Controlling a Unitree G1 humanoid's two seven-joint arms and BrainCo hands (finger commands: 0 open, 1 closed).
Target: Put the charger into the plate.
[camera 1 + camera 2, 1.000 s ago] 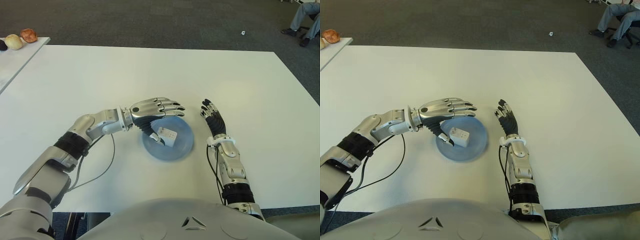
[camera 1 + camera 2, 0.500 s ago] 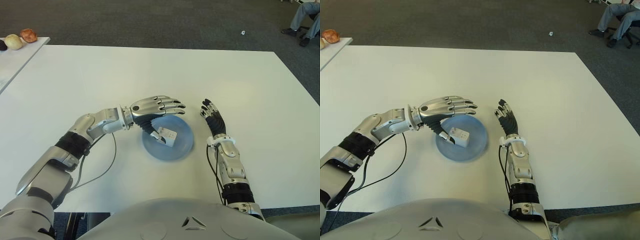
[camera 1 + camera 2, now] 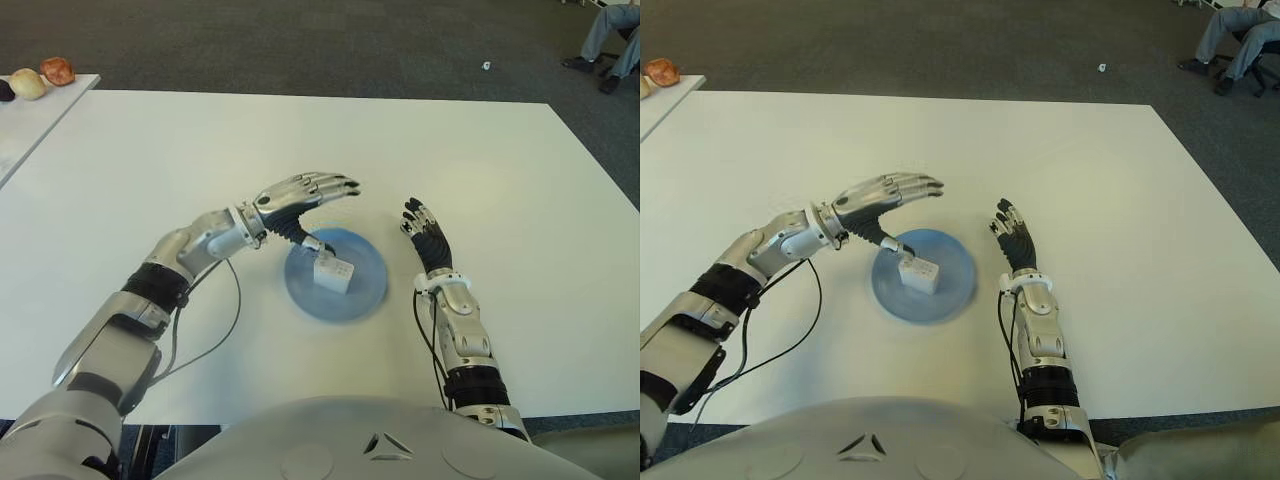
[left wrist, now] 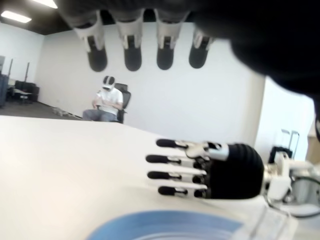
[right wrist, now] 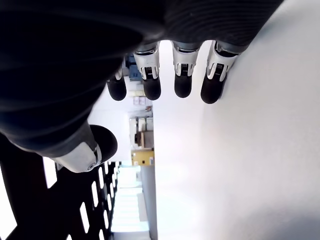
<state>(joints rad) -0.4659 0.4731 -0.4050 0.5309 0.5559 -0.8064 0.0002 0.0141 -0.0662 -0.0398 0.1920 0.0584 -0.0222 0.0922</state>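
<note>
A round blue plate (image 3: 362,290) lies on the white table (image 3: 300,140) just in front of me. The white block charger (image 3: 333,272) stands inside it, at its middle. My left hand (image 3: 330,213) hovers over the plate's far left rim, open. Its fingers (image 3: 318,186) are stretched out, and the thumb (image 3: 305,238) points down just beside the charger's top. The left wrist view shows the spread fingertips (image 4: 132,57), the plate's rim (image 4: 165,225) and a blurred corner of the charger (image 4: 270,225). My right hand (image 3: 425,232) shows to the right of the plate, open with straight fingers.
A black cable (image 3: 215,330) loops on the table beside my left forearm. A second table (image 3: 30,125) at the far left carries a few round items (image 3: 42,78). A person's legs (image 3: 610,40) show on the carpet at the far right.
My left hand has moved only slightly, with its thumb still beside the charger. The charger stays in the plate. The right hand has not moved.
</note>
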